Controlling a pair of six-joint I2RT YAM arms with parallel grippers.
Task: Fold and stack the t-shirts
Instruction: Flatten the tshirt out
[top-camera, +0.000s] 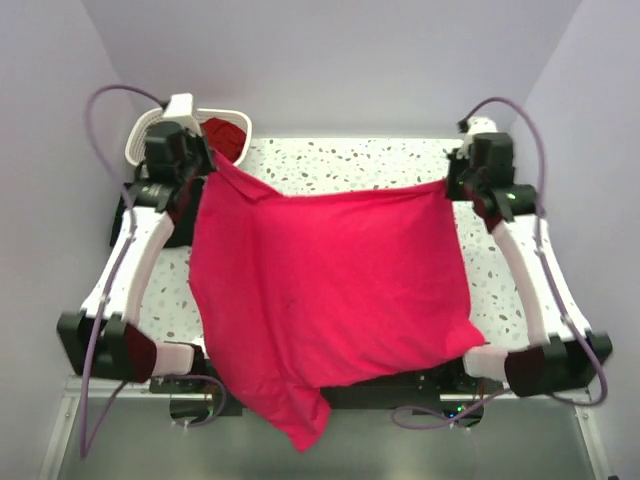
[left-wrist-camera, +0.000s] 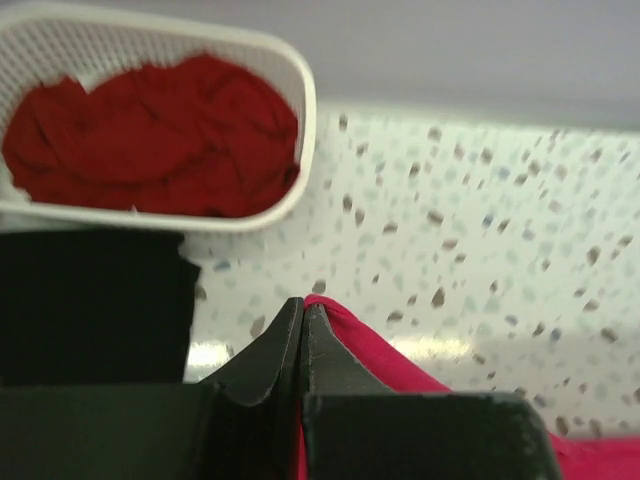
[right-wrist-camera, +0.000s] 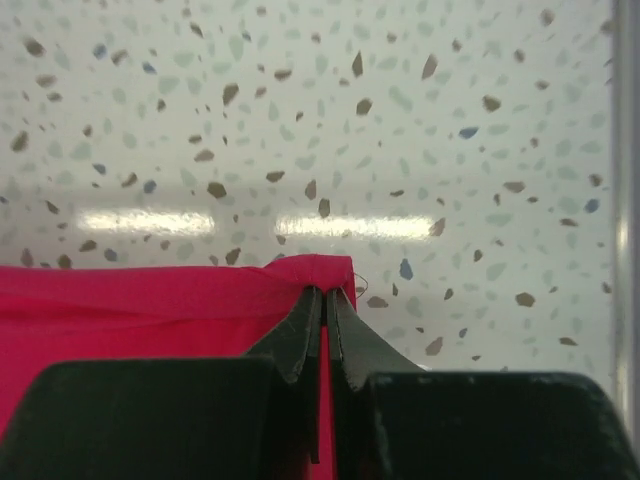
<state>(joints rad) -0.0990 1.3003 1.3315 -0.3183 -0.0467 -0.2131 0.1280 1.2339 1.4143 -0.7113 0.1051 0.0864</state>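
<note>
The left pincer (top-camera: 210, 160) is clamped on one far corner of the pinkish-red t-shirt (top-camera: 330, 290), and the right pincer (top-camera: 452, 186) is clamped on the opposite far corner. In each wrist view the fingertips are pressed together with a thin fold of the hem between them. The cloth hangs between the two with its top edge sagging a little in the middle. From there it spreads toward the near side across the speckled surface (top-camera: 350, 155), and its lowest corner droops past the near edge between the arm bases. At the far left, just beyond the left pincer, a white lattice basket (top-camera: 228, 108) holds a darker red t-shirt (top-camera: 230, 138), bunched up and not yet folded. The held shirt looks light, limp and thin. It will take whatever shape gravity gives it, and it will wrinkle or double over if the two corners come closer together. It should not slip easily from a tight pinch, but so small a bite of hem could pull free if the cloth is stretched hard. The corners and hems seem the best places to hold, since a matched pair keeps an edge straight for laying the shirt flat. The folding appears barely begun.
</note>
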